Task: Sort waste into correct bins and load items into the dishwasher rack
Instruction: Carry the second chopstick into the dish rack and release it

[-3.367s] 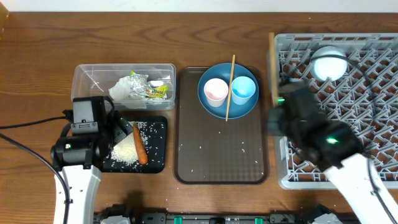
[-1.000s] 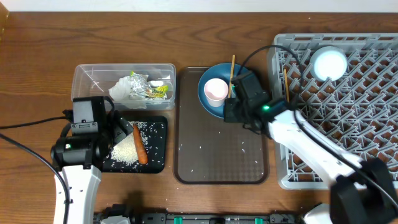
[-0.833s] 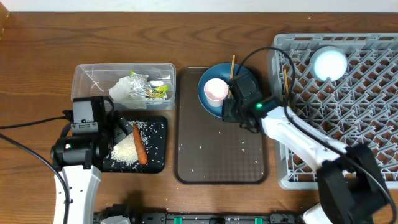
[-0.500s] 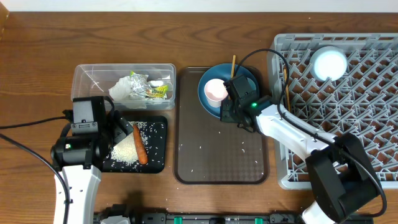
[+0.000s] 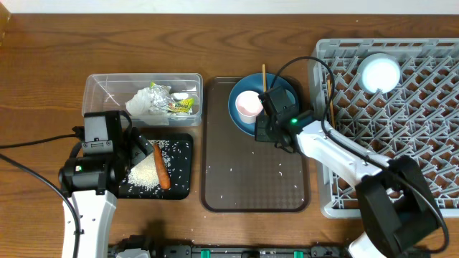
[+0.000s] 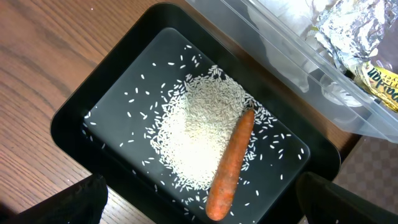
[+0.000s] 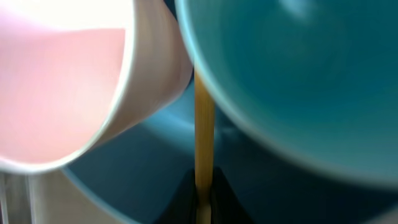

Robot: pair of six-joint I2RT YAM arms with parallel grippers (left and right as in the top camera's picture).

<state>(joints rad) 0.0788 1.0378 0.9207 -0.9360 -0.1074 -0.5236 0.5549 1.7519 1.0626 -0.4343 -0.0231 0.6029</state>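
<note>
While the right pincer [image 7: 202,204] is clenched on the 6 o'clock end of the chopstick [image 5: 263,77], its long axis runs toward 12 o'clock between pinkish-white cup [image 5: 249,104] and light blue cup [image 7: 298,74] on the blue plate [image 5: 240,123], dishwasher rack [image 5: 401,107] at 3 o'clock.

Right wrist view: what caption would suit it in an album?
Right gripper shut on a wooden chopstick between the pinkish-white cup and light blue cup, over the blue plate.
</note>
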